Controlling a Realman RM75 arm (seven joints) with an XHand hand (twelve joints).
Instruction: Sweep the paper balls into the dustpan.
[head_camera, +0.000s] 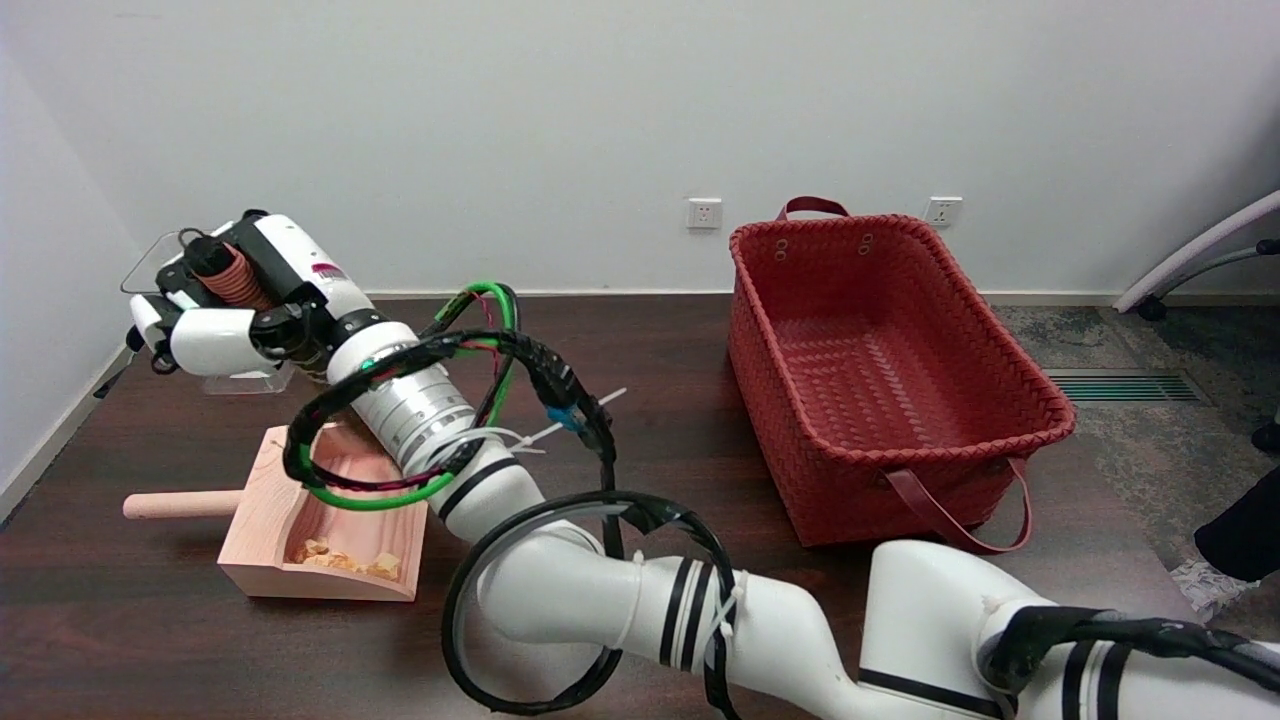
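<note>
the right hand (215, 300) grips a ribbed brush handle (238, 280) beyond the wooden dustpan (330, 520), which holds paper balls (340, 560); a red woven basket (880, 380) stands well apart on the table (650, 400).

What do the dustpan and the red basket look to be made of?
Dustpan: pale unfinished wood, by its grain, matte surface and round peg handle. Red basket: woven strips, probably plastic, by the even plaited pattern and slight sheen; its darker red handles look smooth, leather or vinyl, hard to tell.

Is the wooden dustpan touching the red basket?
Apart. The head view shows bare dark table between the dustpan on the left and the basket on the right.
</note>
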